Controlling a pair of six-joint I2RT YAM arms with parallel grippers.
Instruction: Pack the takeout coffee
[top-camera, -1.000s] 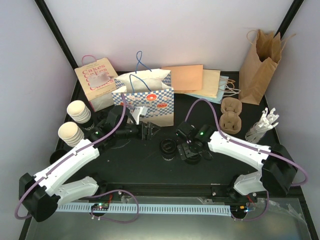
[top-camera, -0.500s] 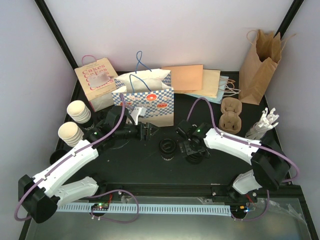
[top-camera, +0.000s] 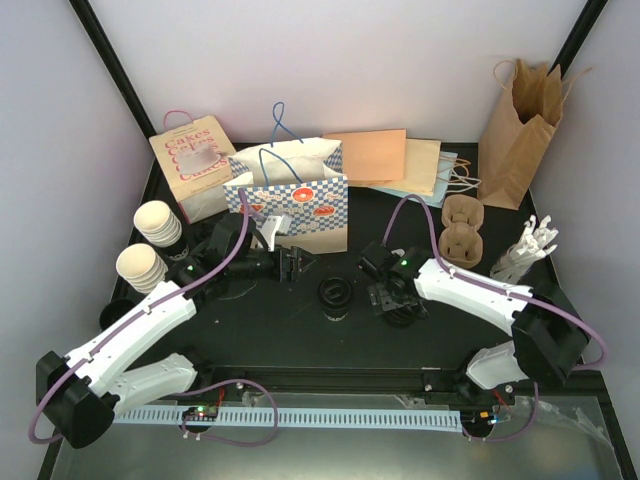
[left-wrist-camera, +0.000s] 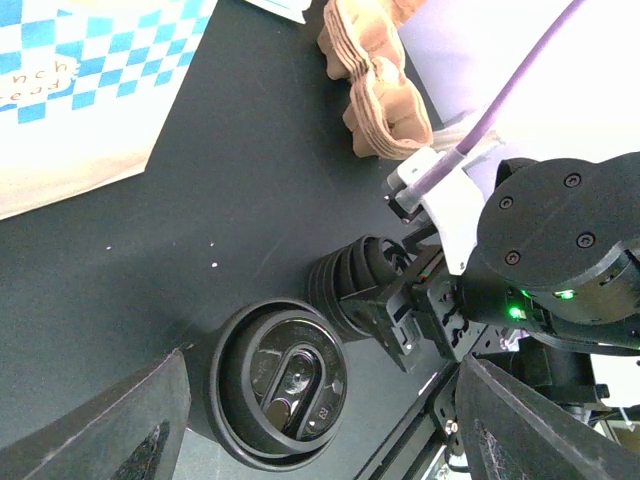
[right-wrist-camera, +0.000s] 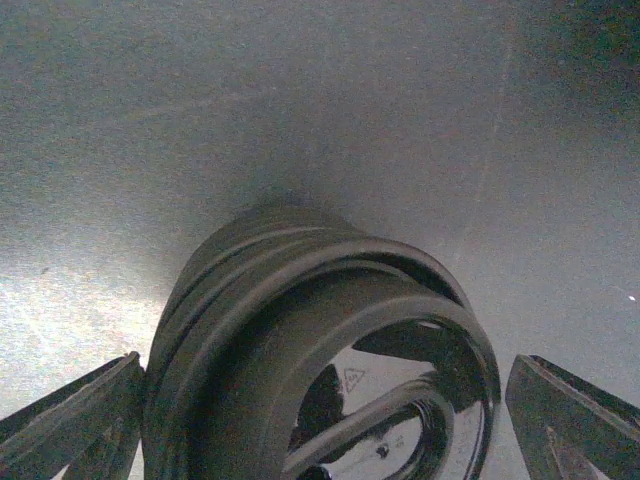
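A blue-checked bag (top-camera: 300, 205) stands upper centre, a brown paper bag (top-camera: 520, 135) upper right, cardboard cup carriers (top-camera: 462, 230) below-left of it.

Checkered bag (top-camera: 300, 205) just beyond left gripper (top-camera: 296, 264)

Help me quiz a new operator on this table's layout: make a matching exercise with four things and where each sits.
Things:
1. paper cup stacks
2. cup carriers
3. brown paper bag
4. checkered bag

Places:
A. back right corner
B. back, near centre
C. left edge
D. right side, midway back

Pairs: 1-C, 2-D, 3-A, 4-B
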